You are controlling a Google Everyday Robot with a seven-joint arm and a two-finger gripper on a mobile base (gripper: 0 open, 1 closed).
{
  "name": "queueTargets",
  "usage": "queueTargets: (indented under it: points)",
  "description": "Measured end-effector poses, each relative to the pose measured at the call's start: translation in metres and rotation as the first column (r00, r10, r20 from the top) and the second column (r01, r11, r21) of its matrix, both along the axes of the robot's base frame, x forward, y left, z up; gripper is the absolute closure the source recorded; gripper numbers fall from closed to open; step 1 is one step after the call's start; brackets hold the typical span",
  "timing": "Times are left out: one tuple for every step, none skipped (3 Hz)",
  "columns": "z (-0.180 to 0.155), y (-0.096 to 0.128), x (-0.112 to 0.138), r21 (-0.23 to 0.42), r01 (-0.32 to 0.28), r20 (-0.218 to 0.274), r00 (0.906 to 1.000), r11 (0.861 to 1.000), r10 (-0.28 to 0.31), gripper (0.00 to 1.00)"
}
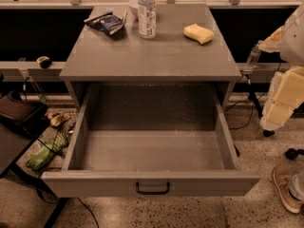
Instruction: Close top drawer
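The top drawer (152,151) of the grey cabinet is pulled far out toward me. Its deep, dusty, speckled interior holds nothing. Its front panel (95,184) is at the bottom of the view, with a small black bar handle (153,189) at its middle. My arm (285,94), white with cream padding, hangs at the right edge. My gripper (253,61) points down-left beside the cabinet's right top corner, above and behind the drawer's right side wall, touching neither.
On the cabinet top (152,51) are a plastic bottle (147,11), a yellow sponge (199,33) and a dark snack bag (107,22). A black chair (16,113) and green netting (47,151) are at the left. A person's shoe (287,186) is at the lower right.
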State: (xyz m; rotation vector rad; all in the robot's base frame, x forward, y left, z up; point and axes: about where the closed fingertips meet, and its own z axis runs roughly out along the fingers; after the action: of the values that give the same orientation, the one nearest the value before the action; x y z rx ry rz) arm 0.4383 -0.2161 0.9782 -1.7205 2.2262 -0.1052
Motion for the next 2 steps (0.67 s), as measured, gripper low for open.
queueTargets:
  points:
    - [-0.001, 0.001, -0.001, 0.006, 0.001, 0.013, 0.9999, 1.0, -0.001, 0.0]
    - [-0.031, 0.009, -0.012, 0.02, 0.005, 0.039, 0.9992, 1.0, -0.006, 0.0]
